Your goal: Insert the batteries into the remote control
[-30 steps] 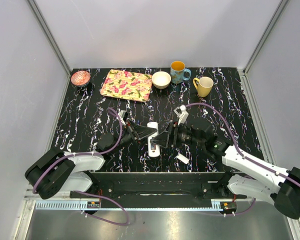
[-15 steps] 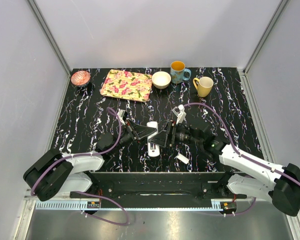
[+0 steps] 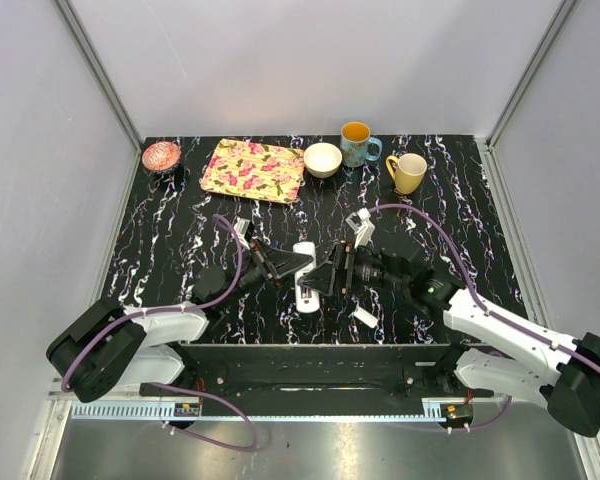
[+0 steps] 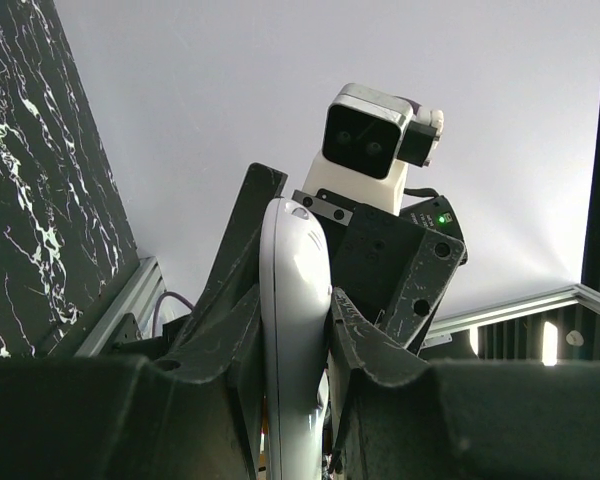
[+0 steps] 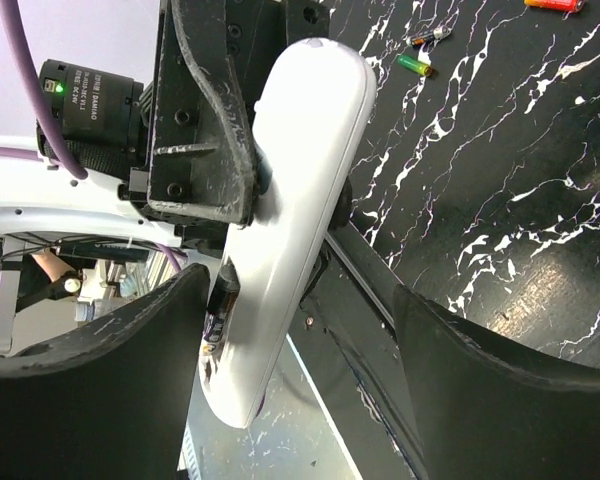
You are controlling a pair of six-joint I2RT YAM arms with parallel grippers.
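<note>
The white remote control [image 3: 305,277] stands on end above the table's near middle, and my left gripper [image 3: 298,264] is shut on it. In the left wrist view the remote control [image 4: 292,300] is pinched between both fingers of the left gripper [image 4: 295,335]. My right gripper [image 3: 327,279] faces it from the right, open. In the right wrist view the remote control's [image 5: 300,200] lower end hangs between the spread fingers of the right gripper [image 5: 300,400] without touching them. A dark battery [image 5: 219,303] sits in its open side. Several loose batteries [image 5: 415,64] lie on the table beyond.
A small white cover piece [image 3: 365,317] lies near the front edge. Along the back stand a pink bowl [image 3: 161,156], a floral tray [image 3: 252,170], a white bowl [image 3: 322,159], a blue mug [image 3: 356,143] and a yellow mug [image 3: 409,172].
My right gripper's jaws have spread wider beside the remote control. The left gripper has kept its hold without moving.
</note>
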